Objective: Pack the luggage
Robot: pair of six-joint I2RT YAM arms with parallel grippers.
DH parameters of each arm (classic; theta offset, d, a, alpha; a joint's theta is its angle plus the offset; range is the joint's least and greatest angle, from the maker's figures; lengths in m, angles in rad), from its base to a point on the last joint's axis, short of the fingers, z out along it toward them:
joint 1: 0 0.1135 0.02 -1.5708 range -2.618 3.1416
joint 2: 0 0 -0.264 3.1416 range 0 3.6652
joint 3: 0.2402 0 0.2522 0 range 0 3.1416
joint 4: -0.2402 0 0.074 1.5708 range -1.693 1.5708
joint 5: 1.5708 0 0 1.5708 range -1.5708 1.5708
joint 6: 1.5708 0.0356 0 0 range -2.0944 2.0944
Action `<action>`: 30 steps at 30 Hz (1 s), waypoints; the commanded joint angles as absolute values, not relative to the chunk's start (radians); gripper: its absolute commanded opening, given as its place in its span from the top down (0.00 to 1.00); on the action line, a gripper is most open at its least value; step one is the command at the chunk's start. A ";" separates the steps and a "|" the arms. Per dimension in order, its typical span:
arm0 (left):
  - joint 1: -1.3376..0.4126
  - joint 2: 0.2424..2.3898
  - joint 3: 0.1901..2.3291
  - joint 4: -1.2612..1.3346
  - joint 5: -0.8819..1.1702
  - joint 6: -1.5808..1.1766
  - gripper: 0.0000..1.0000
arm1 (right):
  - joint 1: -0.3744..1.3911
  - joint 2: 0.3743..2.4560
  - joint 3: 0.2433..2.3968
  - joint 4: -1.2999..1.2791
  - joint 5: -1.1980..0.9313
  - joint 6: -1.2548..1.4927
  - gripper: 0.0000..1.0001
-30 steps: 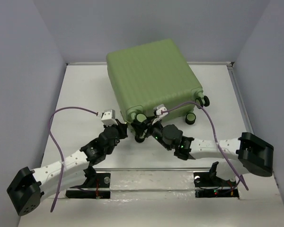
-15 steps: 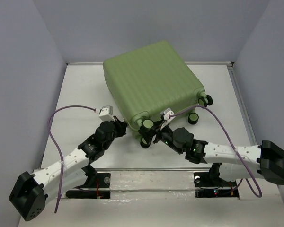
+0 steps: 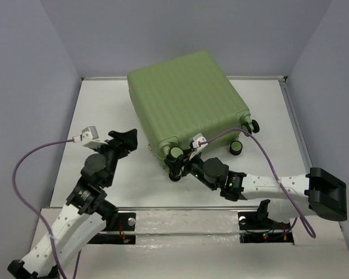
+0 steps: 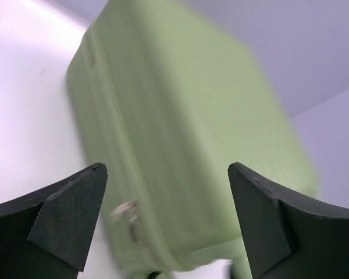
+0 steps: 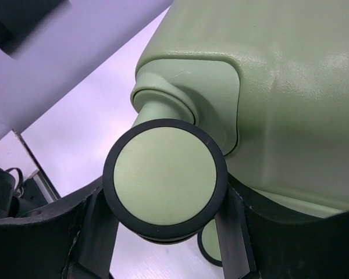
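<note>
A closed light-green luggage (image 3: 186, 99) lies flat at the far middle of a white table (image 3: 104, 110). The left gripper (image 3: 128, 139) hangs spread wide just beside the case's left side, touching nothing. The right gripper (image 3: 175, 164) clasps a near-corner caster wheel (image 5: 164, 180). Likely best: drag slowly, squeezing squarely so the round wheel cannot slip free.
</note>
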State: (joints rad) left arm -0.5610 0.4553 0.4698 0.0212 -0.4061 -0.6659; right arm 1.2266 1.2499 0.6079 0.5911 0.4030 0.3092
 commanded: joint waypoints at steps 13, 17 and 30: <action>-0.560 0.336 0.879 -0.201 -0.178 -0.528 0.01 | 1.387 1.220 0.950 0.134 0.543 0.244 0.00; -0.560 0.311 0.888 -0.166 -0.123 -0.493 0.01 | 1.387 1.011 0.974 -0.086 0.609 0.242 0.00; -0.560 0.314 0.908 -0.121 -0.115 -0.402 0.01 | 1.387 0.511 0.913 -0.161 0.810 0.124 0.00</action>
